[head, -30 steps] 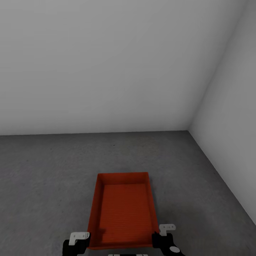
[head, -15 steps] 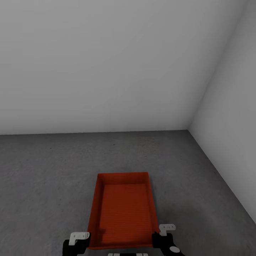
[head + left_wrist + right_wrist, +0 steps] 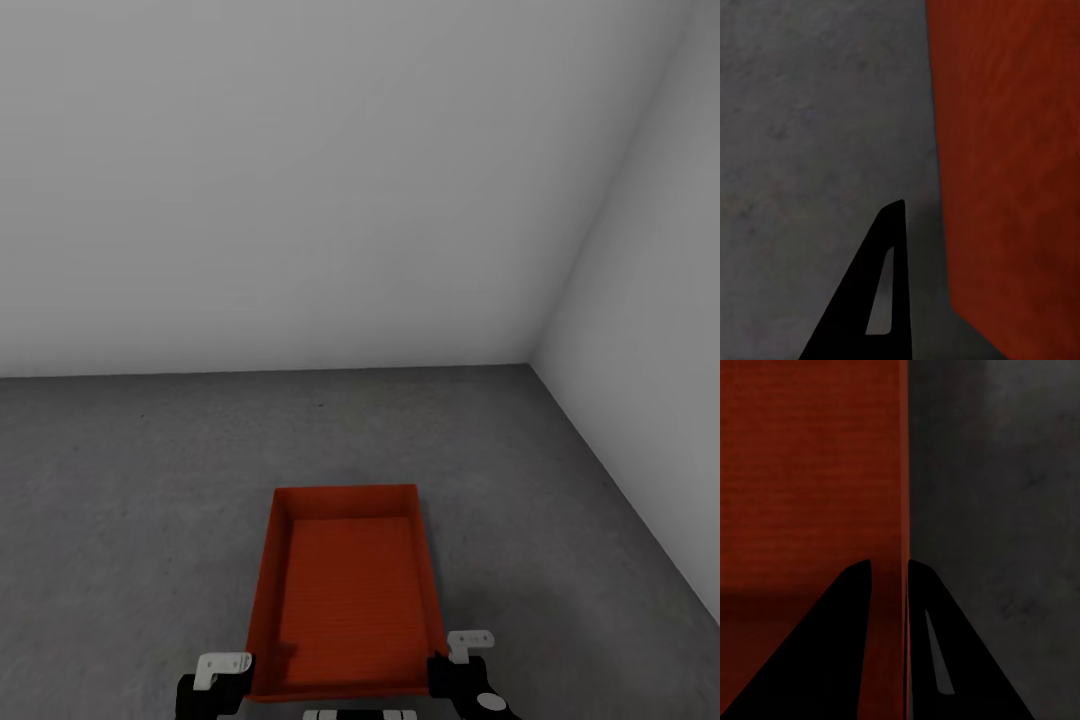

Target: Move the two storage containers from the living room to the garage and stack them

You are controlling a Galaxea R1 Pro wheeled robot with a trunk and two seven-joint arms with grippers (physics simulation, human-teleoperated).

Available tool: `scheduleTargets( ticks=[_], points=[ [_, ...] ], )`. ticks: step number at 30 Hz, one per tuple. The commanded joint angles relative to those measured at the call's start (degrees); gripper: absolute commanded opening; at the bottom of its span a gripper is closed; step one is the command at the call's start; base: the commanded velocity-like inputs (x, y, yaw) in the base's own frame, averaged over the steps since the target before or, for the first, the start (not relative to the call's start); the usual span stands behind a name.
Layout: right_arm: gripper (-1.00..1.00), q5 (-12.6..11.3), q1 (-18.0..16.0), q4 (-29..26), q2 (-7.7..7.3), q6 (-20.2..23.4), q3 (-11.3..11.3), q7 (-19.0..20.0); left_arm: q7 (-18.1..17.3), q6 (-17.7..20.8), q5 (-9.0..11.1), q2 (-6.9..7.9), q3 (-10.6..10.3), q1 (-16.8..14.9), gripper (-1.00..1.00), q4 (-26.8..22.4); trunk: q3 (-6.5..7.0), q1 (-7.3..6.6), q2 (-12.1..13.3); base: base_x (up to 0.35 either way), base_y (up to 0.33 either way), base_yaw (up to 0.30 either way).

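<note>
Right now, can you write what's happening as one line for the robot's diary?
place: garage corner | container: upright, held above concrete floor | right hand: straddling its side wall | left hand: beside its outer wall | second container: unseen

You are looking into a bare, garage-like room. Two plain pale grey walls (image 3: 300, 180) meet at a corner on your right, with no trim or fittings on them. The floor (image 3: 130, 480) is dark grey rough concrete, mottled and unmarked. An orange-red storage container (image 3: 345, 600) is held above it.
</note>
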Motion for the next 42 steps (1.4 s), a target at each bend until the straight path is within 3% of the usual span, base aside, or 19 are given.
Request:
scheduleTargets(
  ticks=[1, 8, 13, 22, 27, 39, 42],
  points=[
    [-1.00, 0.0, 0.0, 0.0, -0.03, -0.2, -0.2, -0.5, 0.4, -0.1, 0.6, 0.73, 1.0, 0.0, -1.00, 0.0, -0.04, -0.01, 0.0, 0.000, 0.000, 0.000],
    [-1.00, 0.0, 0.0, 0.0, -0.03, -0.2, -0.2, -0.5, 0.4, -0.1, 0.6, 0.73, 1.0, 0.0, -1.00, 0.0, -0.04, -0.01, 0.0, 0.000, 0.000, 0.000],
    [-1.00, 0.0, 0.0, 0.0, -0.03, -0.2, -0.2, -0.5, 0.4, -0.1, 0.6, 0.73, 1.0, 0.0, -1.00, 0.0, -0.93, 1.09, -2.0, 0.000, 0.000, 0.000],
    [-1.00, 0.0, 0.0, 0.0, -0.03, -0.2, -0.2, -0.5, 0.4, -0.1, 0.6, 0.73, 1.0, 0.0, -1.00, 0.0, -0.93, 1.09, -2.0, 0.000, 0.000, 0.000],
    [-1.00, 0.0, 0.0, 0.0, -0.03, -0.2, -0.2, -0.5, 0.4, -0.1, 0.6, 0.73, 1.0, 0.0, -1.00, 0.0, -1.83, 2.19, -4.0, 0.000, 0.000, 0.000],
    [-1.00, 0.0, 0.0, 0.0, -0.03, -0.2, -0.2, -0.5, 0.4, -0.1, 0.6, 0.73, 1.0, 0.0, -1.00, 0.0, -1.83, 2.19, -4.0, 0.000, 0.000, 0.000],
    [-1.00, 0.0, 0.0, 0.0, -0.03, -0.2, -0.2, -0.5, 0.4, -0.1, 0.6, 0.73, 1.0, 0.0, -1.00, 0.0, -2.37, 2.84, -5.2, 0.000, 0.000, 0.000]
  ],
)
